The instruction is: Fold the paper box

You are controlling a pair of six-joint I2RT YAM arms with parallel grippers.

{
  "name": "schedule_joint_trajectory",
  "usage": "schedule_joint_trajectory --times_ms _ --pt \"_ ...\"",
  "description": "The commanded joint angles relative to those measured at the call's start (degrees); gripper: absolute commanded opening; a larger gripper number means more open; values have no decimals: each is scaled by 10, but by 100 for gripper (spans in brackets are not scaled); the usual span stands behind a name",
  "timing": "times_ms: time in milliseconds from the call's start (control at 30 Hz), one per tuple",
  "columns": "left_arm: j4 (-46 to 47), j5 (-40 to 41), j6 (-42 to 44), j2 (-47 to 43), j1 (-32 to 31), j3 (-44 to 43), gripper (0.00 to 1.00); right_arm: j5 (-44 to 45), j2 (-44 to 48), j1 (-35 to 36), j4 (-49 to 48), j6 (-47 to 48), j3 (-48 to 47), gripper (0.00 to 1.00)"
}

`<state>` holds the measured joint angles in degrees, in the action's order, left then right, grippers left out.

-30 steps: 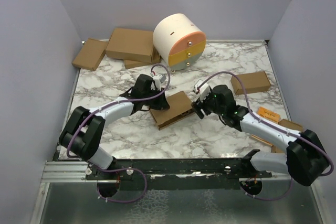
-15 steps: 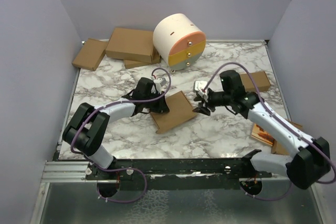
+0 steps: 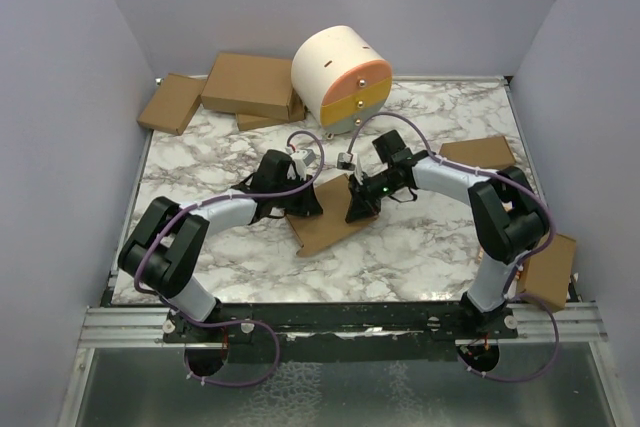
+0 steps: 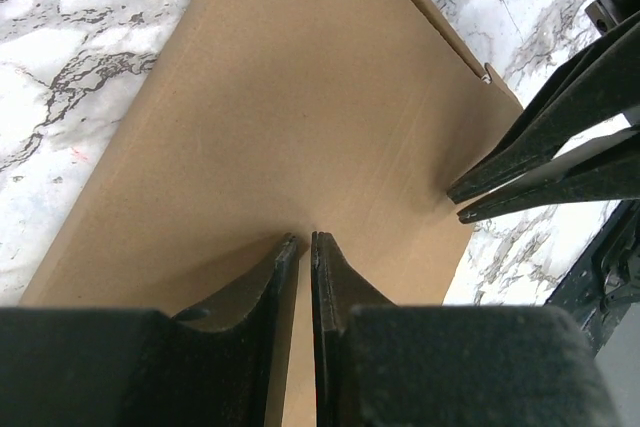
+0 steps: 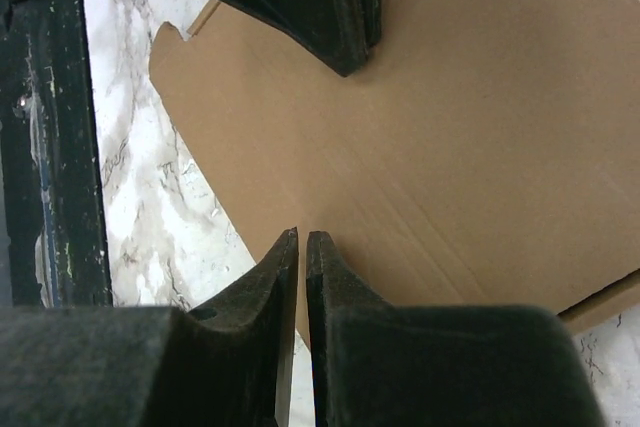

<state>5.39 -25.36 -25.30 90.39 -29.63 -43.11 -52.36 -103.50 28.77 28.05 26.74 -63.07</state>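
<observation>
The paper box (image 3: pixel 327 215) stands folded into a shallow box with its lid down on the marble table, its plain brown top seen close up in the left wrist view (image 4: pixel 300 97) and the right wrist view (image 5: pixel 480 127). My left gripper (image 3: pixel 306 201) is shut, nothing between its jaws, its tips (image 4: pixel 303 239) resting on the box's top face near the left edge. My right gripper (image 3: pixel 357 211) is shut too, tips (image 5: pixel 302 235) down on the top face near the right edge. Each wrist view shows the other gripper's fingers (image 4: pixel 540 162) (image 5: pixel 320 7) touching the same face.
A white round drawer unit (image 3: pixel 342 79) with orange and yellow fronts stands at the back. Brown cartons (image 3: pixel 248 84) (image 3: pixel 172 103) are stacked at the back left. A small carton (image 3: pixel 478 152) lies at the right, another (image 3: pixel 548 269) at the right front edge.
My right arm swung left from beside the box to above it, and its jaws closed. The left gripper stayed shut on the box's left side.
</observation>
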Motion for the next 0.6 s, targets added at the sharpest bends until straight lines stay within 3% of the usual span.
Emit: schedule_joint_trajectory --times_ms 0,300,567 --pt "3 17 -5 -13 4 11 16 31 -19 -1 -13 -31 -14 9" --pt "39 19 -33 -85 3 35 18 16 -39 -12 -5 -33 -25 13" --pt "61 7 -77 -149 3 95 19 -99 -2 -20 24 9 -42 17"
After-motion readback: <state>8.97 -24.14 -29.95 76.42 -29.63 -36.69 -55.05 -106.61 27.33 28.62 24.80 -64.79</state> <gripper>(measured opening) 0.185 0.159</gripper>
